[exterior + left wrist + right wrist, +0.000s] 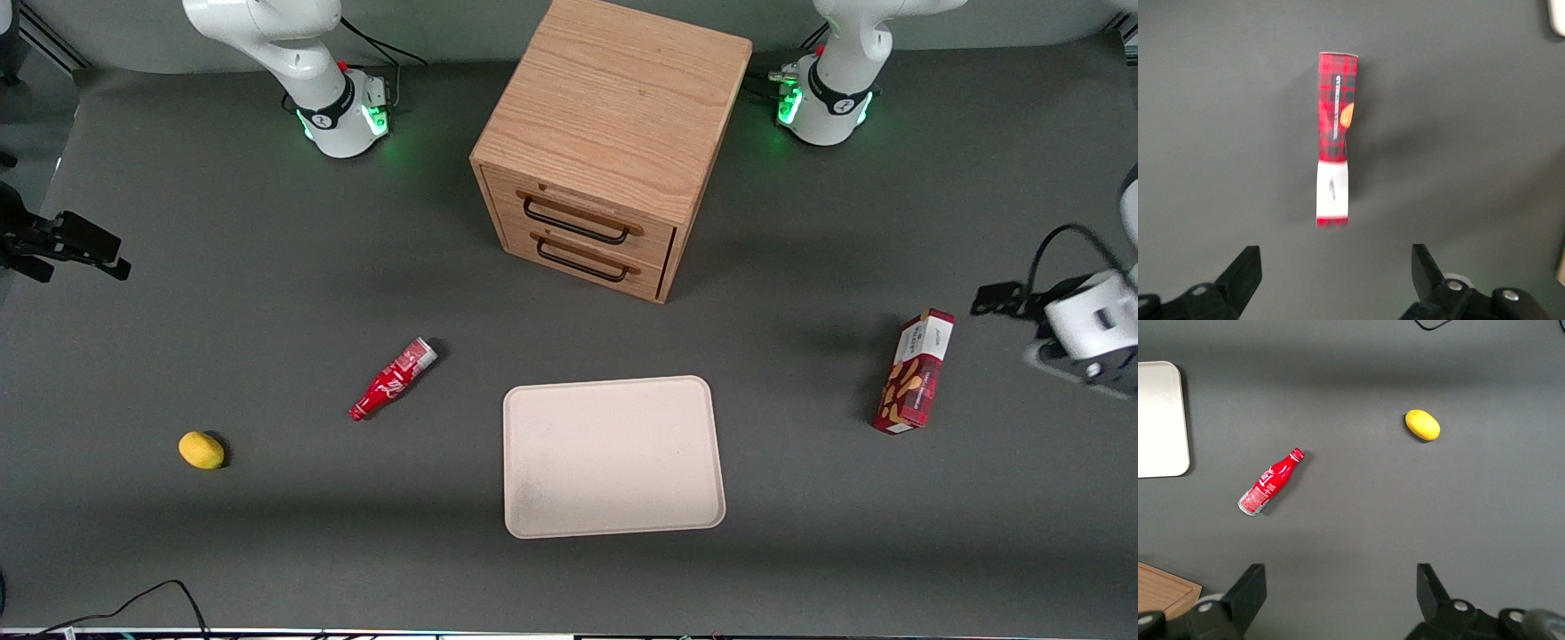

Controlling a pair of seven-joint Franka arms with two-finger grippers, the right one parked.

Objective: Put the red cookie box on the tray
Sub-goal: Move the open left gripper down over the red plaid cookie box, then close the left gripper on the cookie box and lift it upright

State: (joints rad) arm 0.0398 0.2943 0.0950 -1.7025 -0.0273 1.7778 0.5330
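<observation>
Spread fingers [1245,270] of gripper [1335,280] hover near red cookie box [1335,133].

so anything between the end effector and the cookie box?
No. In the left wrist view only bare table separates the open end effector from the red cookie box.

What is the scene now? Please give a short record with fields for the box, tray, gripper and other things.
red cookie box: on the table, apart from the tray, toward the working arm's end
tray: nothing on it, in front of the drawer cabinet
gripper: open, above the table near the box's white end, not touching it
other things: red bottle lying on its side; yellow lemon
</observation>
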